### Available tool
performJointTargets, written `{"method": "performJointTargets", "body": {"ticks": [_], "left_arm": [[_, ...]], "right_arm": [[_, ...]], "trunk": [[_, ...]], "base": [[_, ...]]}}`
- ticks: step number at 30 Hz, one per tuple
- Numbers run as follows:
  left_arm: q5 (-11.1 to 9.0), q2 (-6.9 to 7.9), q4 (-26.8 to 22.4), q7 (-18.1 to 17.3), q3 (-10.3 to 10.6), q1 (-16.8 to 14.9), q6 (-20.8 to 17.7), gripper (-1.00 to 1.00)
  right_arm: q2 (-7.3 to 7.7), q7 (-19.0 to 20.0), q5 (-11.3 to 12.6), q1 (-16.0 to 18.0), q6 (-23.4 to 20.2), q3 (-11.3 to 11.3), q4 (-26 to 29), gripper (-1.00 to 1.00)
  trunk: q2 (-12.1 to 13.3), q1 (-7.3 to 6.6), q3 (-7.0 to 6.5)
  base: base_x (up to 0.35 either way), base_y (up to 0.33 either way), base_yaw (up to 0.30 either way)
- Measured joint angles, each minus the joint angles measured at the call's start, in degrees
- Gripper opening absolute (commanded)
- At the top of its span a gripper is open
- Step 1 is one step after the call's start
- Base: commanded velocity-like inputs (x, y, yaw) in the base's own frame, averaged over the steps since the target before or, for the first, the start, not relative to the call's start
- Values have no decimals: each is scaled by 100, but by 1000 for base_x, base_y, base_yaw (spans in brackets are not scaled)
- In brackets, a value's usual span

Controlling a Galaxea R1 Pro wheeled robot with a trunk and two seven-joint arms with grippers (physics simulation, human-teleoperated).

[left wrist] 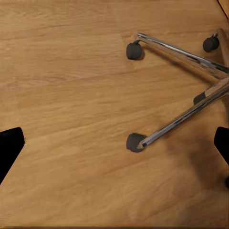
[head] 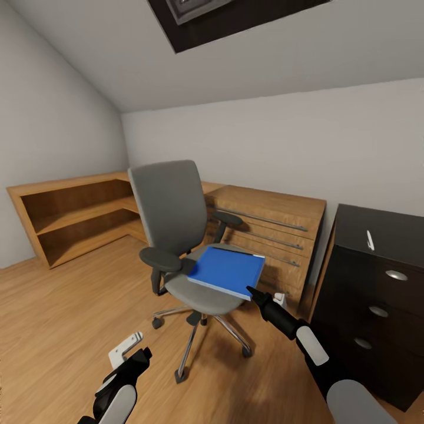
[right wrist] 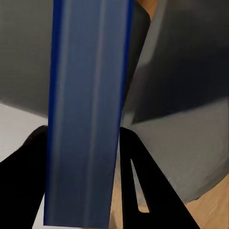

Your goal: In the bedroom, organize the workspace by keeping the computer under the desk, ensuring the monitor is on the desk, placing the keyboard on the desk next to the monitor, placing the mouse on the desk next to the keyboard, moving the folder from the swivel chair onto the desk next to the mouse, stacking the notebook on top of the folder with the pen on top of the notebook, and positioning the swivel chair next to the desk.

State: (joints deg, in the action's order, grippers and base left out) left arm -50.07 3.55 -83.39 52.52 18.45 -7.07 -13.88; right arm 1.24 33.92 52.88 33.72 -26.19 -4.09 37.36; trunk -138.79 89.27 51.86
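Folder [head: 228, 271], bright blue with white page edges, is held clear above the grey seat of the swivel chair [head: 171, 206], tilted, its near corner toward me and its long axis running from that corner at about 5 o'clock up toward 11 o'clock. My right claw [head: 254, 292] has closed on that near corner; in my right wrist view the folder's edge [right wrist: 88, 109] runs straight between my two dark fingers [right wrist: 143, 186], touching both. My left claw [head: 141, 356] hangs low over the wooden floor at 7 o'clock, its jaws spread wide and holding nothing, above the chair's chrome base [left wrist: 183, 81]. At 3 o'clock a white pen [head: 370, 239] rests on the black surface [head: 383, 232].
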Motion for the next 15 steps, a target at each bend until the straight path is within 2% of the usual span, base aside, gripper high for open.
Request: {"method": "performJointTargets", "body": {"ticks": [5, 15], "left_arm": [[-4, 0, 5, 1, 0, 0, 0, 100], [-12, 0, 6, 10, 0, 0, 1, 100]], "right_arm": [[0, 4, -1, 0, 0, 0, 1, -100], [9, 26, 3, 0, 5, -9, 10, -100]], "trunk": [[201, -108, -90], [602, -327, -269]], "base": [[-238, 0, 0], [-328, 0, 0]]}}
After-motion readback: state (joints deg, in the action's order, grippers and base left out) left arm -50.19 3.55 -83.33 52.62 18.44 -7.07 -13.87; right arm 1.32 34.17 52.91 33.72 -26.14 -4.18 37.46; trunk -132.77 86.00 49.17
